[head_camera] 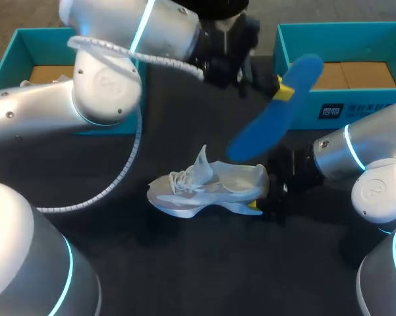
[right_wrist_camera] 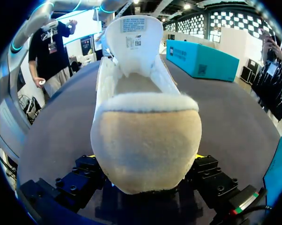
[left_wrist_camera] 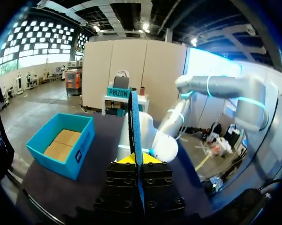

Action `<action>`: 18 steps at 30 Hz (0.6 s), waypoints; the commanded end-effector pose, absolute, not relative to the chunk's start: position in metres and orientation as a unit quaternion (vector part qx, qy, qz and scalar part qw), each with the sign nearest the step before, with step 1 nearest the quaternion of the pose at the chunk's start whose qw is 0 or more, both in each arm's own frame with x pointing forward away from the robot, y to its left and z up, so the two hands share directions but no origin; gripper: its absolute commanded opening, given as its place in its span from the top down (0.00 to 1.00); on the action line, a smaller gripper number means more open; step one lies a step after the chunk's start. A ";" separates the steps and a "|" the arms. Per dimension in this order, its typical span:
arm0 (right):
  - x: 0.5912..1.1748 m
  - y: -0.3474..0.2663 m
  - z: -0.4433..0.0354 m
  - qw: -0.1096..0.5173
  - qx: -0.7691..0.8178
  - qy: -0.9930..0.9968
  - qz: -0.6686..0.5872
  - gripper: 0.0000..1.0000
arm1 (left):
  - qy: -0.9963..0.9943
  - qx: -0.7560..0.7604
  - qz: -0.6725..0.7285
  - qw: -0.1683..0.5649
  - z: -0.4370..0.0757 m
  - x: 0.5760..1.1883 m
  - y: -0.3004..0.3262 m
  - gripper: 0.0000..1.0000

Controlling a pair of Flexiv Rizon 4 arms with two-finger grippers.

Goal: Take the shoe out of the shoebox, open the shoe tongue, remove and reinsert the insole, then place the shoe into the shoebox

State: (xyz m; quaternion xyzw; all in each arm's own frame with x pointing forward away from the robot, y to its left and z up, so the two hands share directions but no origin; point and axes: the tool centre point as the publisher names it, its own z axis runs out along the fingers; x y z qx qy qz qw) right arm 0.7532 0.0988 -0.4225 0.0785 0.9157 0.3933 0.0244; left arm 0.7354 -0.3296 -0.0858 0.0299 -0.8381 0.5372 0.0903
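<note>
A white shoe [head_camera: 207,187] lies on the dark table, toe to the left, tongue [right_wrist_camera: 133,40] pulled upright. My right gripper [head_camera: 258,201] stands wide with both fingers against the sides of the shoe's heel [right_wrist_camera: 145,150], holding it. My left arm reaches across the back of the table. Its gripper [head_camera: 283,89] is shut on a blue insole [head_camera: 277,115], held in the air above and to the right of the shoe. In the left wrist view the insole [left_wrist_camera: 135,122] stands edge-on between the yellow tips of the left gripper [left_wrist_camera: 141,159].
Two teal shoeboxes stand open at the back: one at the left [head_camera: 26,46] behind my left arm, one at the right [head_camera: 336,33] just past the insole. The left wrist view shows a box [left_wrist_camera: 61,145] below and to one side.
</note>
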 end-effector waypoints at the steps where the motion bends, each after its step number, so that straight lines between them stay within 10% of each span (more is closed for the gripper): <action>1: 0.755 0.101 -0.425 0.024 0.080 0.917 0.390 1.00 | -0.819 0.051 0.562 0.101 -0.070 0.728 -0.318 1.00; 18: 0.755 0.101 -0.425 0.024 0.080 0.917 0.390 1.00 | -0.729 0.116 0.644 0.201 0.001 0.699 -0.297 1.00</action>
